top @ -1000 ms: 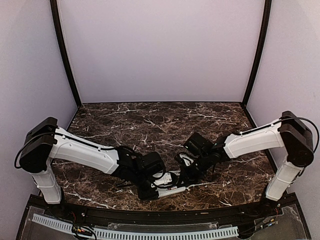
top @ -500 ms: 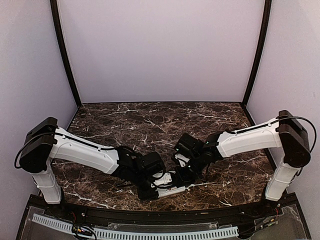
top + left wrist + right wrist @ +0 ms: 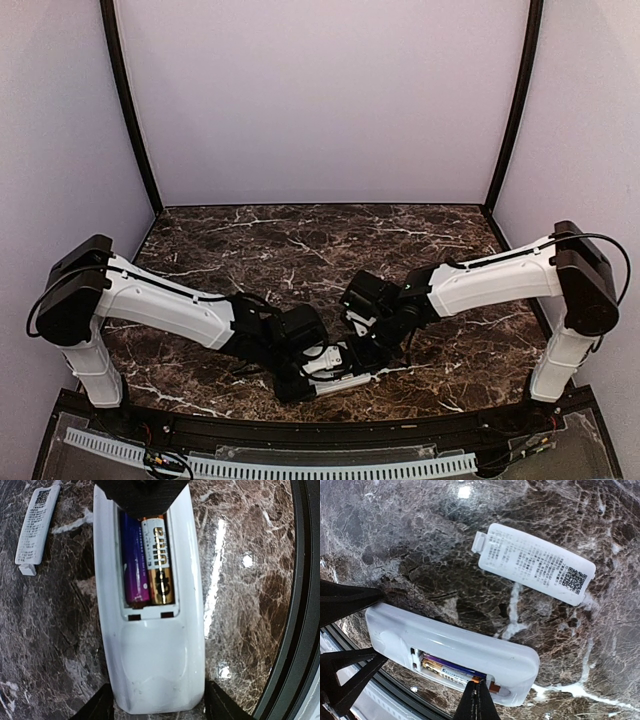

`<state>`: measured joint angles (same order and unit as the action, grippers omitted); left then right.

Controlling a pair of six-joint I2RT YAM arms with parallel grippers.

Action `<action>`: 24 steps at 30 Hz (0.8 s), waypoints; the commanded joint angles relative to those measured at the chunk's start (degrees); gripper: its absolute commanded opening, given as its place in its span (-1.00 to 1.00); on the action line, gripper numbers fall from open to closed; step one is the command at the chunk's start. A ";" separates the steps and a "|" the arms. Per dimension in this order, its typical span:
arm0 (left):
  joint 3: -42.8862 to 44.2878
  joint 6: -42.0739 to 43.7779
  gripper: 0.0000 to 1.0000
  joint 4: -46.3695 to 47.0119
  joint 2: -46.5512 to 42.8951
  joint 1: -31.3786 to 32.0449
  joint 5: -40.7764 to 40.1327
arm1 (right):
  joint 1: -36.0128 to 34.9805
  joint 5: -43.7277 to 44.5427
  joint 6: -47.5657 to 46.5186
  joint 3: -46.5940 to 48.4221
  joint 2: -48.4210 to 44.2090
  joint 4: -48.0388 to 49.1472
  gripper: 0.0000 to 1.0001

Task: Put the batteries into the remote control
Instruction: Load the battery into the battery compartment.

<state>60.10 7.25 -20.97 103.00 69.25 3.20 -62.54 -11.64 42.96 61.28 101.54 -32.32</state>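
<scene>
The white remote control (image 3: 150,650) lies back up near the table's front edge, and it also shows in the top view (image 3: 345,379). My left gripper (image 3: 157,706) is open around its near end, one finger on each side. Two batteries lie side by side in the recess, a purple one (image 3: 132,560) and a gold-and-white one (image 3: 159,562). My right gripper (image 3: 477,684) is shut, and its joined tips press on the far end of the batteries (image 3: 451,669). The right gripper's black fingers (image 3: 140,495) cover the recess's far end in the left wrist view.
The flat white cover piece (image 3: 535,562) lies printed side up on the marble just beyond the remote, and it also shows in the left wrist view (image 3: 37,525). The table's black front rim (image 3: 302,605) runs close beside the remote.
My right gripper has turned a little, staying over the remote's recess. The left arm and the remote have barely moved.
</scene>
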 commanded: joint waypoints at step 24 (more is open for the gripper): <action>-11.23 -0.04 0.37 4.57 -19.98 -1.66 -2.60 | -4.16 5.55 -4.81 7.50 7.01 -7.90 -0.80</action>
<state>50.02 7.25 -16.56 84.33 68.01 1.15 -64.71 -7.62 40.07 69.06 104.51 -40.64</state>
